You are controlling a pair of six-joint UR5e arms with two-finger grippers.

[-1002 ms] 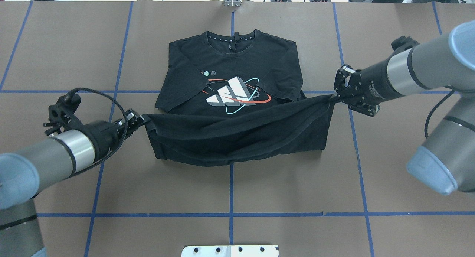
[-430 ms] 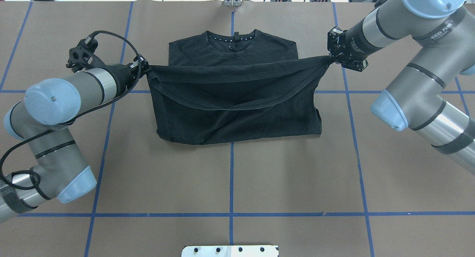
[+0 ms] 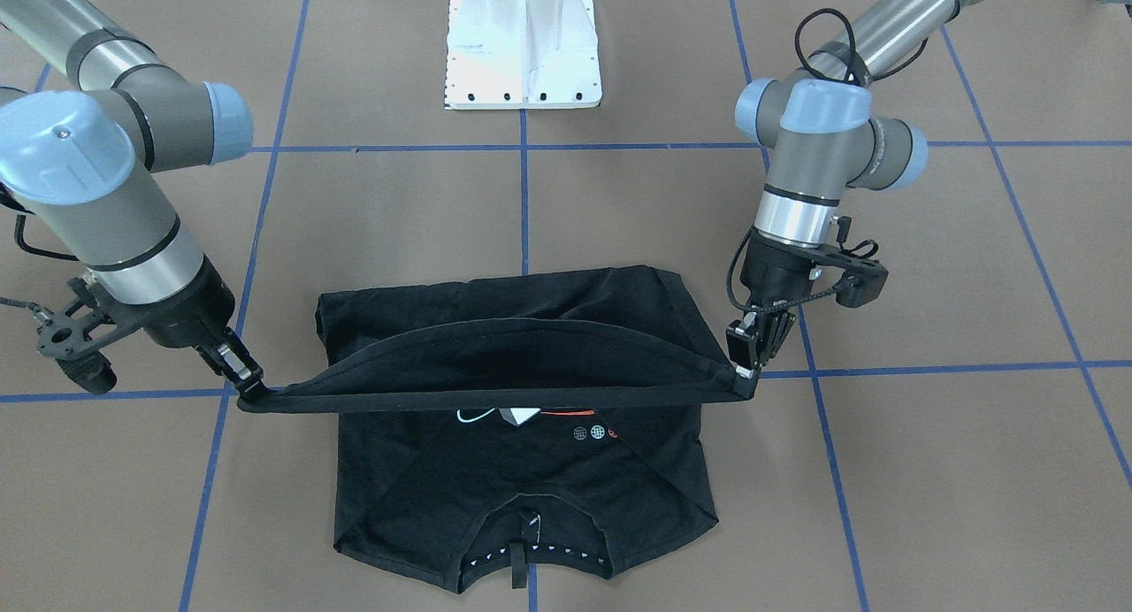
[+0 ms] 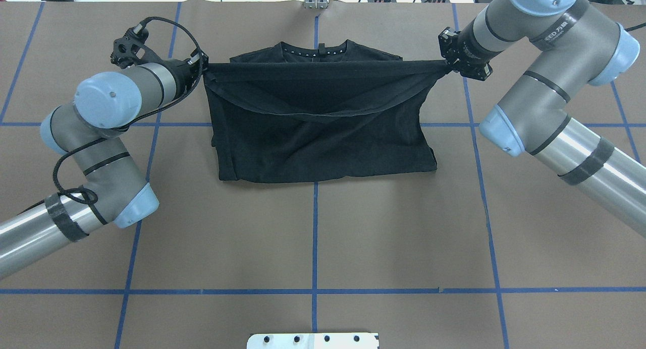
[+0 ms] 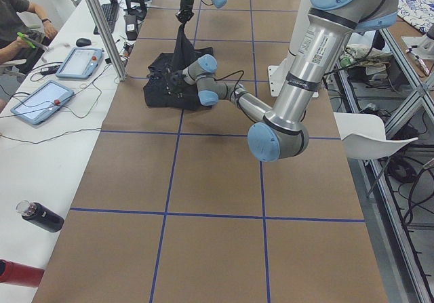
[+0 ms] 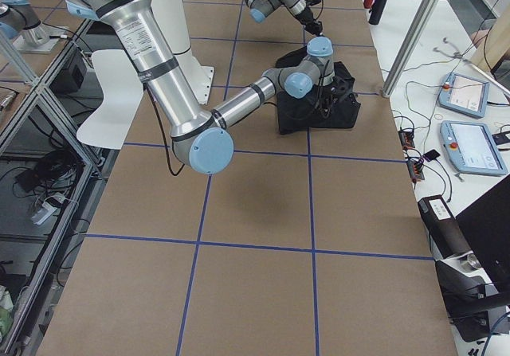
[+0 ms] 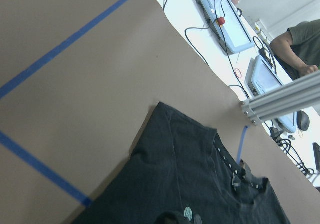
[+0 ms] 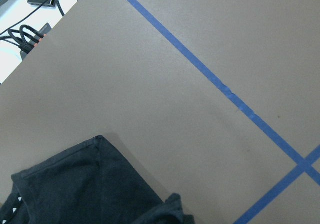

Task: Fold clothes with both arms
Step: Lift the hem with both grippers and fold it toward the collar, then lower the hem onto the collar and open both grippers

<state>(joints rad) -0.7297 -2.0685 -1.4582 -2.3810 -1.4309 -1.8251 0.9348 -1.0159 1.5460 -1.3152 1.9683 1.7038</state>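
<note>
Logo [image 3: 522, 414] visible front view only; overhead: T-shirt [image 4: 323, 147] covers it.

Both hands have carried the hem [image 4: 323, 66] of the T-shirt [image 4: 323, 137] away from the robot's edge of the surface [image 4: 313, 238] toward the far edge. The left hand [image 4: 201, 69] and right hand [image 4: 446, 66] now hold it stretched level with the collar [image 4: 315, 49]; a second ago it crossed mid-chest. The logo [image 3: 529, 414], then plain from overhead, is now covered there.
</note>
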